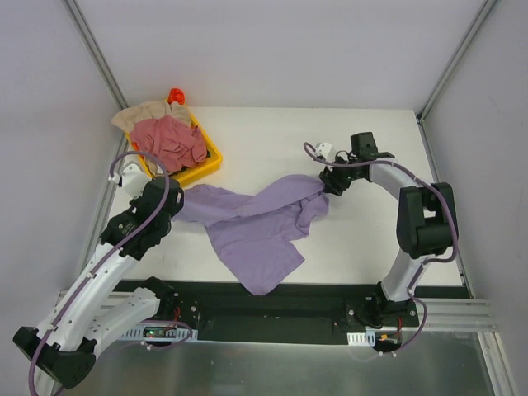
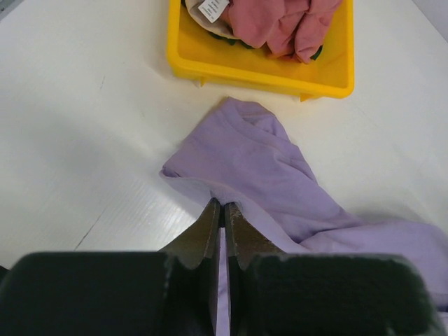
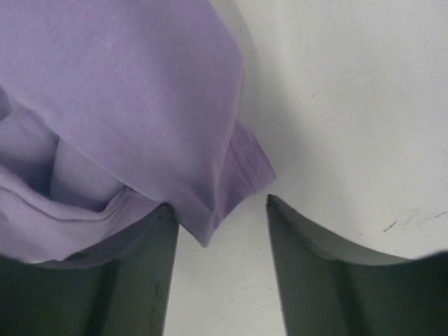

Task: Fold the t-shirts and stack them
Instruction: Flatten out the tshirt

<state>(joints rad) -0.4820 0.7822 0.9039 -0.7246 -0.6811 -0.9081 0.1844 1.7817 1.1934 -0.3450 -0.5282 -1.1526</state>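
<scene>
Left claw (image 1: 171,205) is pinching the lavender t-shirt (image 1: 256,227); right claw (image 1: 327,183) is standing spread.
From above, the shirt is lying rumpled on the tabletop (image 1: 363,239) between both claws, with the pink t-shirt (image 1: 169,140) and beige t-shirt (image 1: 139,115) sitting in the yellow tray (image 1: 213,161). Left wrist: jaws are pressing together on a hem. Right wrist: a shirt corner is lying between parted jaws.

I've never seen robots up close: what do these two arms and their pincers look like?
The left arm and right arm have white tube-like segments joined by chunky black joints. A purple cable loops along each. The left gripper and right gripper have flat dark fingers.
</scene>
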